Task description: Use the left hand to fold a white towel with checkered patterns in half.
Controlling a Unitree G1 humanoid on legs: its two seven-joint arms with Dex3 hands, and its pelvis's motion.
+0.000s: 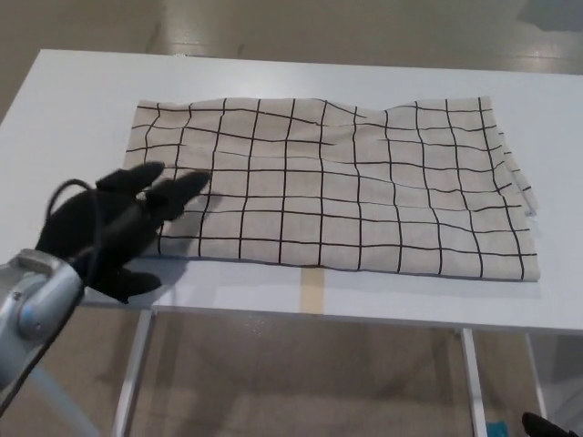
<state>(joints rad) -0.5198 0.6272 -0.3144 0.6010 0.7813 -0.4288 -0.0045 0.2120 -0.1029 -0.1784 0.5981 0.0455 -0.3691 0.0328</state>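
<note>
My left hand (pixel 114 229) hangs over the near left corner of the towel (pixel 346 187), fingers spread and closed on nothing. Two thick fingers (pixel 178 193) reach forward and to my right, their tips over the cloth, and my thumb (pixel 135 284) sits lower, toward me, over the table's front edge just outside the towel's hem. The fingertips do not press on the fabric but only hover above it; a dark shadow lies on the cloth right under them. My grey forearm (pixel 32 309) runs back from the hand toward the lower left.

From the hand, the towel stretches away to my right and forward: a pale cloth with a black grid, lying spread out on the white table (pixel 73 100), slightly rumpled along its far edge and at its right end. Its left edge is partly hidden beneath my hand.

Far off to the right and down, only a small black tip of my right hand (pixel 547 425) shows, too little to judge its fingers.
</note>
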